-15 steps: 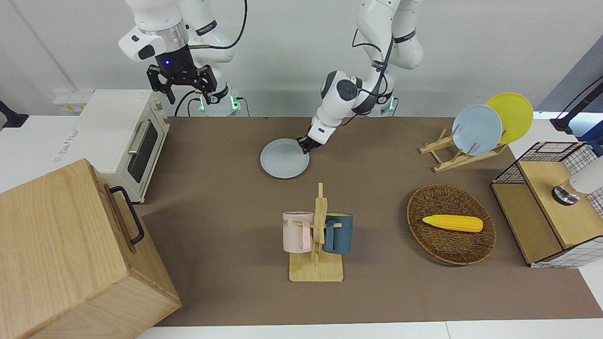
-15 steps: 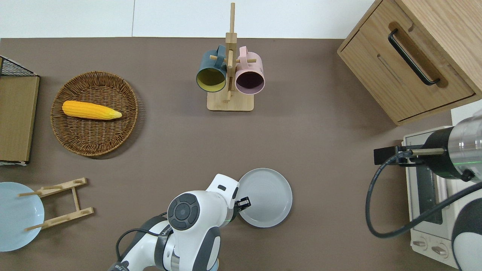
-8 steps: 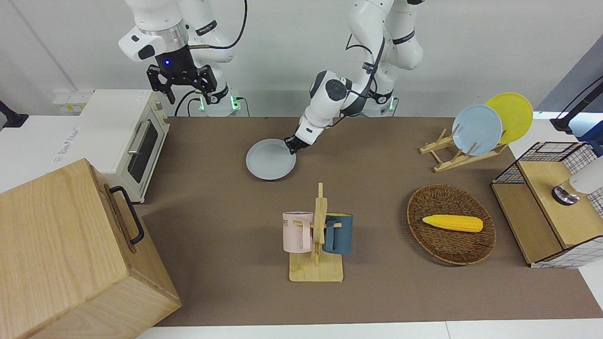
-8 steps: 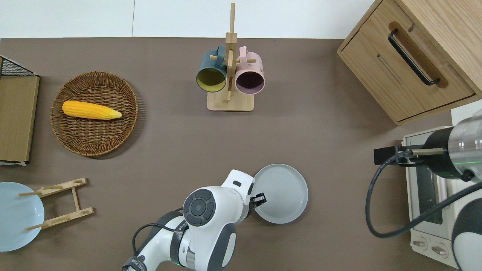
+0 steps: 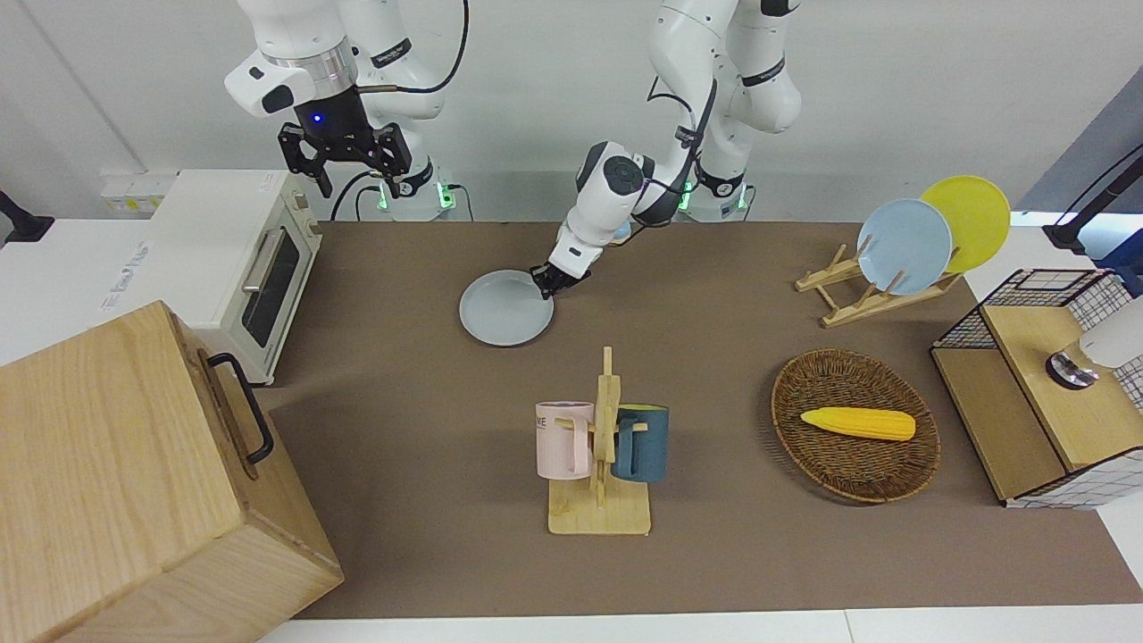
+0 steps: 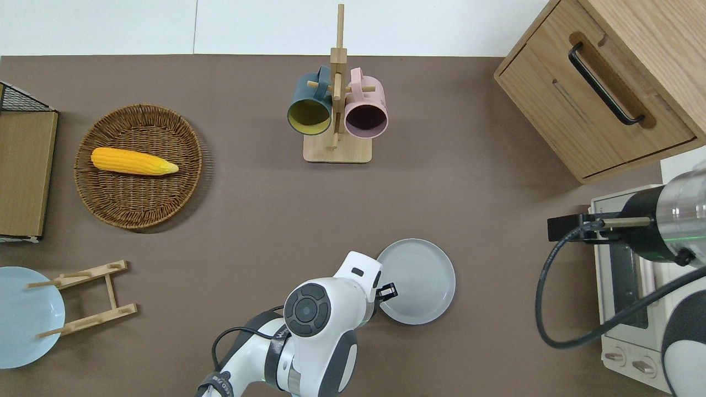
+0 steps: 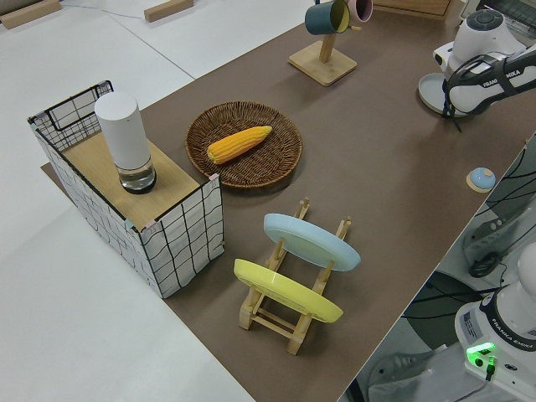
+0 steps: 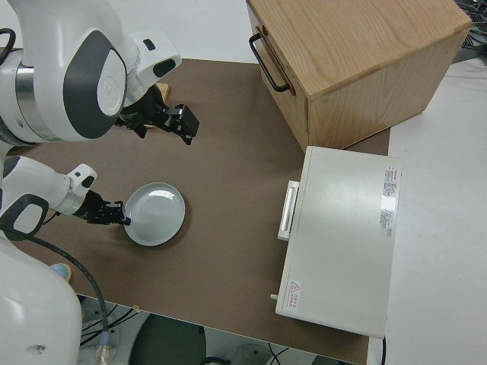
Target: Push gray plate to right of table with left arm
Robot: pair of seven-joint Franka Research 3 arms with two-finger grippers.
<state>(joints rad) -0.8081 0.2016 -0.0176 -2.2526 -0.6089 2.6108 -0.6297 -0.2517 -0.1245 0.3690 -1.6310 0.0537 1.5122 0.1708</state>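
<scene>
Left gripper (image 6: pixel 388 290) touches the gray plate (image 6: pixel 419 281) rim — left-arm-end side.

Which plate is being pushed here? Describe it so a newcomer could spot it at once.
Start at the wooden mug rack mid-table. Nearer the robots lies the gray plate, flat on the table, the left gripper at its rim. The other plates stand on edge in a rack.

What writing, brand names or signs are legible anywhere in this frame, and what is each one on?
"FRANKA EMIKA": on the left arm near its base, and again on its forearm, where it is partly hidden.
Printed labels and a red warning triangle on top of the toaster oven: too small to read.
Lettering on the pink mug: blurred, not readable.
</scene>
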